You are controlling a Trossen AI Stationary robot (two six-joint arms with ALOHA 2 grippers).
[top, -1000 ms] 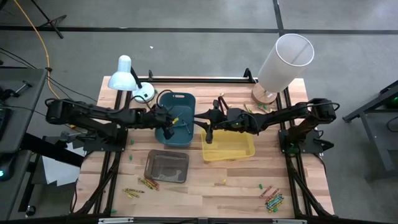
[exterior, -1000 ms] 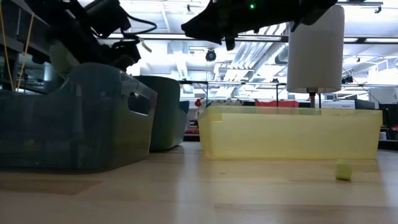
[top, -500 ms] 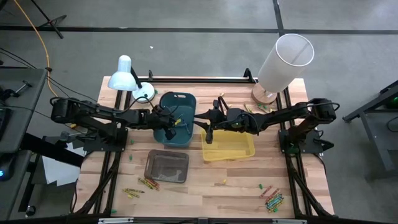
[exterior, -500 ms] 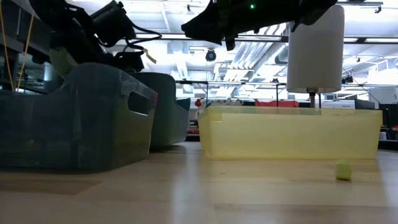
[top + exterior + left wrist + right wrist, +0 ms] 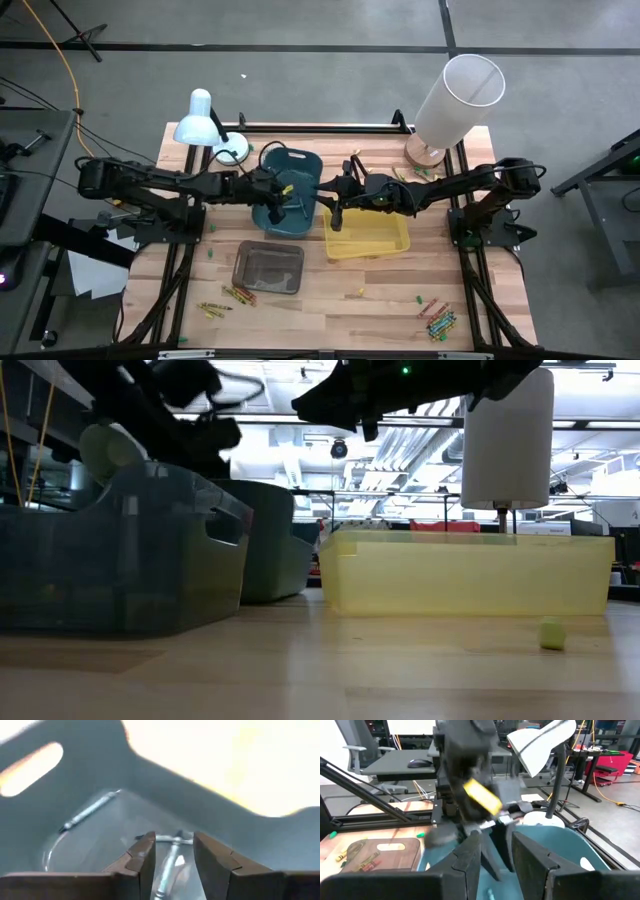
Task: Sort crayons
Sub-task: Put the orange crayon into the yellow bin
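My left gripper (image 5: 273, 205) reaches slanting down into the blue bin (image 5: 296, 168), open. In the left wrist view its fingertips (image 5: 173, 842) stand over the bin floor, where two crossed crayons lie below the gap and another crayon (image 5: 90, 811) lies farther off. My right gripper (image 5: 335, 212) hangs near level over the yellow bin's (image 5: 385, 240) left end, fingers apart (image 5: 496, 842), with nothing plainly between them. Loose crayons lie at the front left (image 5: 228, 297), the front right (image 5: 437, 319) and the far right (image 5: 415, 173).
A grey bin (image 5: 268, 268) stands in front of the blue one and fills the low view's left (image 5: 120, 550). A white desk lamp (image 5: 205, 122) and a tall white cylinder (image 5: 455, 98) stand at the back. A small green bit (image 5: 551, 633) lies before the yellow bin.
My left gripper has risen a little inside the blue bin and tipped slightly. The blue bin has turned a little: its far end now sits slightly farther toward the table's right than before. My right arm has kept still.
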